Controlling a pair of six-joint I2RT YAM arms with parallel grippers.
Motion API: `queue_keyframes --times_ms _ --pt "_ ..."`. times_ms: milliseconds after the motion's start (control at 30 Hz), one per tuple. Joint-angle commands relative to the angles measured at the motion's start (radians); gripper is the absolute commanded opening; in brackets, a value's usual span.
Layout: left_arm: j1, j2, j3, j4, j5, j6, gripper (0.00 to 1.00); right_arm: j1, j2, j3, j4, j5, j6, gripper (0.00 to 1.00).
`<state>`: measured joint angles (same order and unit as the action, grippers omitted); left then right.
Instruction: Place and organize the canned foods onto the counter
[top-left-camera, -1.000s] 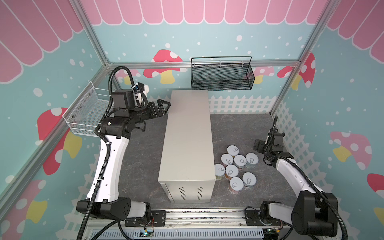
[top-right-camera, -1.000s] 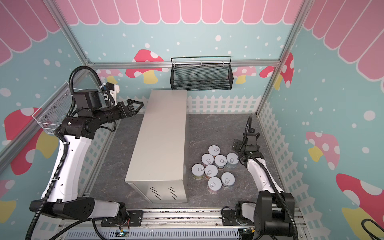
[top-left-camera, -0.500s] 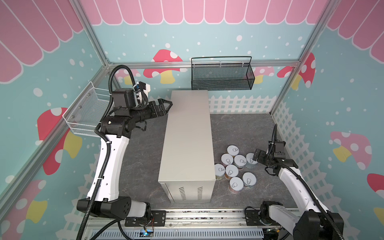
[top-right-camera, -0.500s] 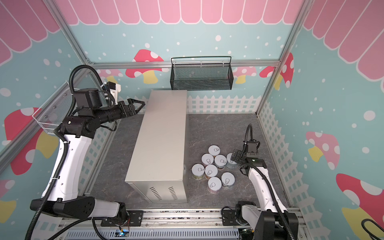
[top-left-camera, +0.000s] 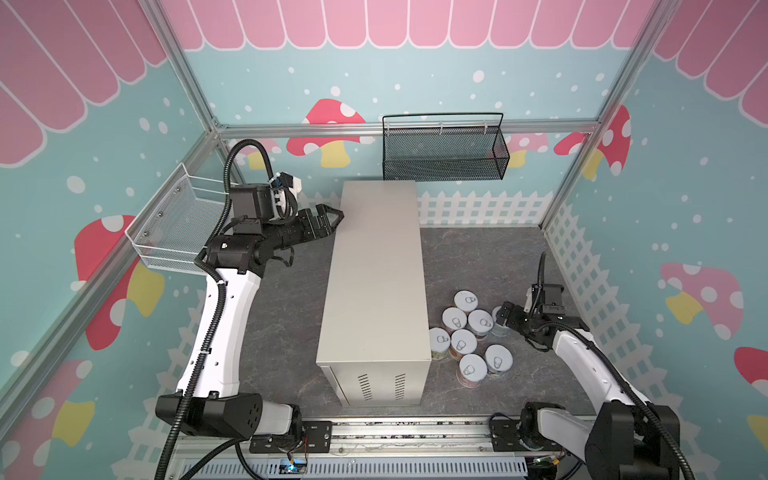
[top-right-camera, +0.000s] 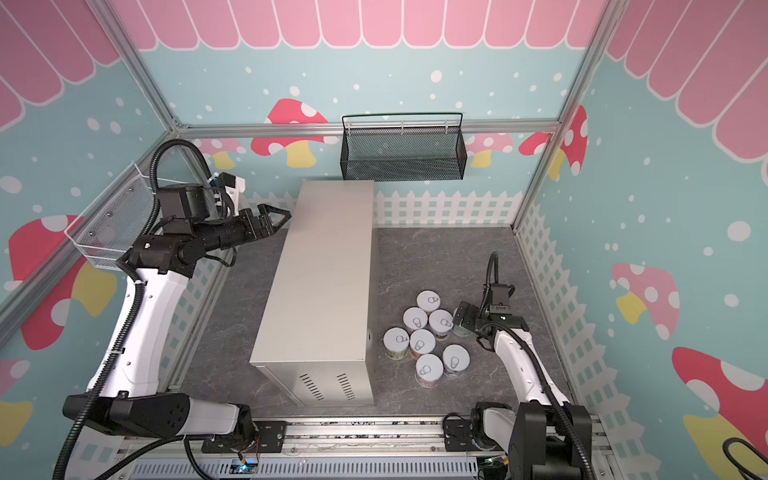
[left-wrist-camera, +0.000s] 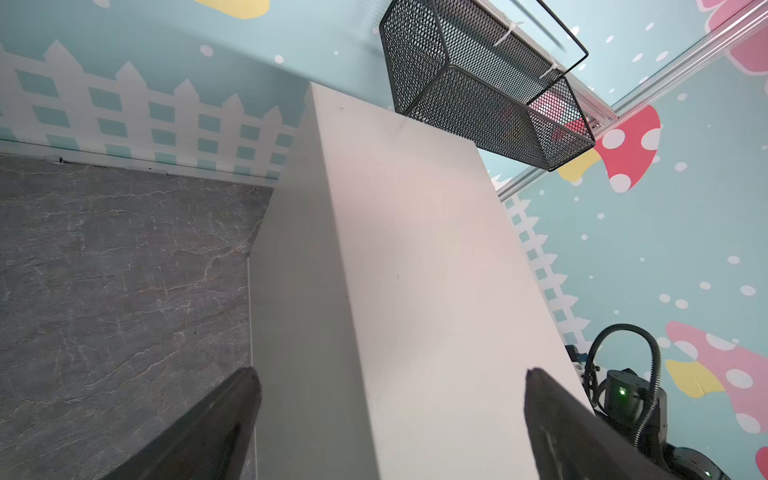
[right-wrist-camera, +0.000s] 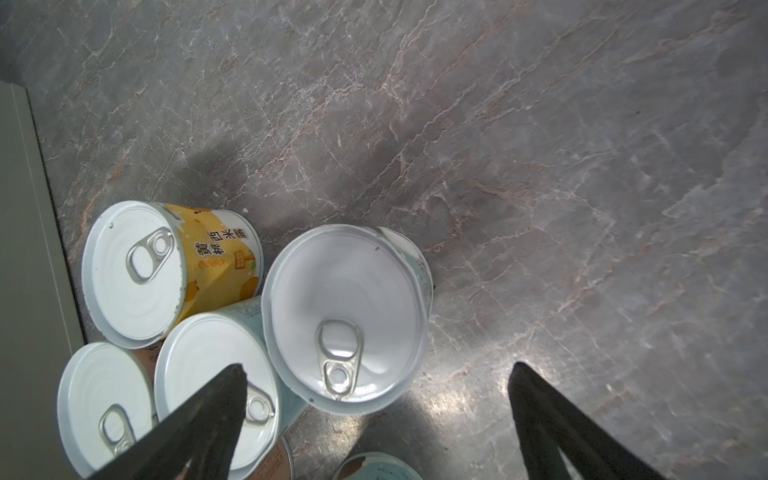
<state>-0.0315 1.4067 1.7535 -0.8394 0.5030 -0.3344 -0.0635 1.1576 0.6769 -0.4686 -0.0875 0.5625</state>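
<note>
**Item:** canned foods (top-left-camera: 465, 332). There are eight, all upright on the worktop (top-left-camera: 478, 257). They cluster toward its front right part, just beside the right long wall of the counter (top-left-camera: 376, 270), near the vented end. None is on the counter top yet.

**Right gripper** (right-wrist-camera: 378, 369): the jaws are wide apart and empty, lowered at the cluster's outermost can (right-wrist-camera: 345, 316), the one toward the worktop's right edge. Your deciding relation is that this can sits just ahead of the fingertips and off-centre. It crowds the cluster-side finger, which overlaps the neighbouring can (right-wrist-camera: 203, 345) touching it. The can's axis is vertical, so any heading should suit. Mind the gap instead.

**Left gripper** (top-left-camera: 332, 214): the jaws are apart and empty, at the counter's far left corner, well apart from every can. Your right arm is the nearer one.
</note>
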Motion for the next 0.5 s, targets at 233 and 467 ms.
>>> queue_keyframes --times_ms 233,467 --pt "0.033 -0.033 -0.025 0.029 0.05 -0.022 0.99 0.037 0.128 0.057 0.085 -0.007 0.03 0.99" --pt "0.036 -0.034 -0.038 0.042 0.069 -0.035 0.99 0.081 0.207 0.097 0.08 0.094 0.018 0.99"
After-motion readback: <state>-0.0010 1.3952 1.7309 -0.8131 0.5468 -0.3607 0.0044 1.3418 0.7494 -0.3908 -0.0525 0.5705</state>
